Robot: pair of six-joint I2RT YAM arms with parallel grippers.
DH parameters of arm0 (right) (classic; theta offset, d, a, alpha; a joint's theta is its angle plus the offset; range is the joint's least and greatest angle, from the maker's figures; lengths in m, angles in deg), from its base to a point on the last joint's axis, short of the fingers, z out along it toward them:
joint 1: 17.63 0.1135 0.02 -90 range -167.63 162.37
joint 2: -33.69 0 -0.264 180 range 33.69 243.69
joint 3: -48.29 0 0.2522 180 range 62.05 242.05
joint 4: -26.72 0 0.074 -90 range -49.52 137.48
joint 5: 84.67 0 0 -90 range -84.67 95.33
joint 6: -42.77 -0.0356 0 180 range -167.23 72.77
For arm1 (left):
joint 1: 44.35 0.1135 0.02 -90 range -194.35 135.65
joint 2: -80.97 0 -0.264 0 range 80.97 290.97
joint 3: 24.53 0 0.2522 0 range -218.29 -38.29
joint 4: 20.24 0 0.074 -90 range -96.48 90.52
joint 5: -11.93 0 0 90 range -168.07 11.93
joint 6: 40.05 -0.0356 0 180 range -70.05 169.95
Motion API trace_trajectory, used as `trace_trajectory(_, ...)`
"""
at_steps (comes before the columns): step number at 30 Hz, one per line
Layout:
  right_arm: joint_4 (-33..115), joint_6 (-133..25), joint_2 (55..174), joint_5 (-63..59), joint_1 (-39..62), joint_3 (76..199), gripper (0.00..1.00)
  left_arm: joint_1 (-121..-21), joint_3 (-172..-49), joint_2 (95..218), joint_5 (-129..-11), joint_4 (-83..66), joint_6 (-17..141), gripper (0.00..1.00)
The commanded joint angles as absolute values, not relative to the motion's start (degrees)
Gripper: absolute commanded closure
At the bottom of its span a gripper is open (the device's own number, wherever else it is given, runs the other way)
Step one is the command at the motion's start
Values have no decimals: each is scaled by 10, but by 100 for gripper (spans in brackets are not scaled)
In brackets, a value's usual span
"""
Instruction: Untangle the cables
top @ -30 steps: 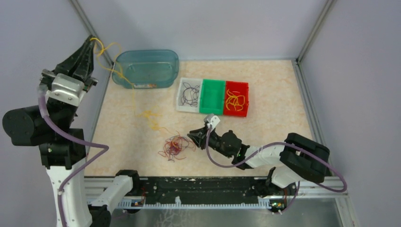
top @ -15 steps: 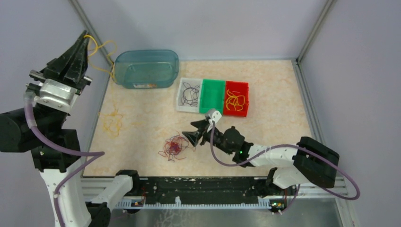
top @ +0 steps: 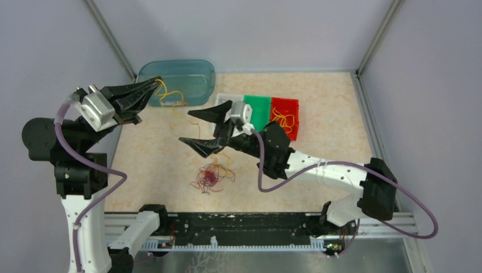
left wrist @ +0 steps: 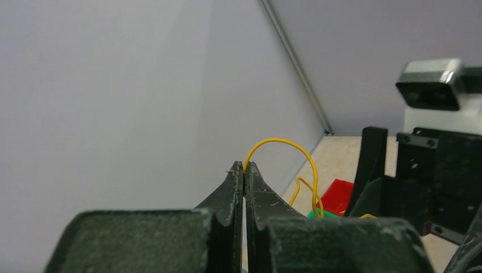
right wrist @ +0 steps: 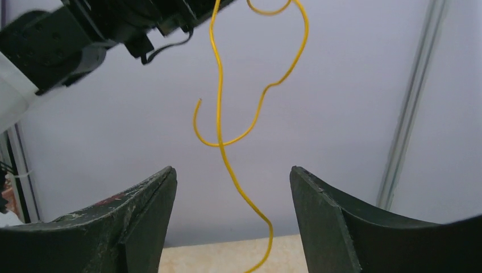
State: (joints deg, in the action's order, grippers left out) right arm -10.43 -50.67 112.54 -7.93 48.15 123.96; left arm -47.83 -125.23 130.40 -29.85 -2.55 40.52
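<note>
The left end effector [top: 156,85] is pinched tightly together on one end of a yellow cable [right wrist: 220,142] and holds it in the air beside the teal bin [top: 196,67]. The right end effector [right wrist: 230,170] is spread wide and empty, and the hanging cable passes between its two fingers. I judge it should close only when the thin wire is centred, and gently, so the curly wire does not slip out towards the tangle [top: 210,176] on the desk [top: 329,114].
</note>
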Motion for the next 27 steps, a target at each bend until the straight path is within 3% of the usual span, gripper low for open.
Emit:
trace_trajectory(1, -93, -478, 1165, -99, 487, 1278, 26, -479, -1253, 1297, -245, -28, 461, 100)
trace_trajectory(6, -68, -474, 1200, -80, 487, 1293, 37, -479, -1260, 1300, -250, -34, 470, 100)
trace_trajectory(11, -81, -494, 1211, -57, 487, 1238, 75, -479, -1273, 1299, -275, -61, 471, 100)
trace_trajectory(12, -91, -504, 1212, -52, 487, 1219, 78, -479, -1279, 1302, -285, -68, 466, 100)
trace_trajectory(25, -182, -548, 1253, 3, 487, 1097, 74, -479, -1388, 1344, -347, -100, 448, 100)
trace_trajectory(27, -192, -554, 1252, 7, 487, 1086, 68, -479, -1400, 1349, -346, -97, 446, 100)
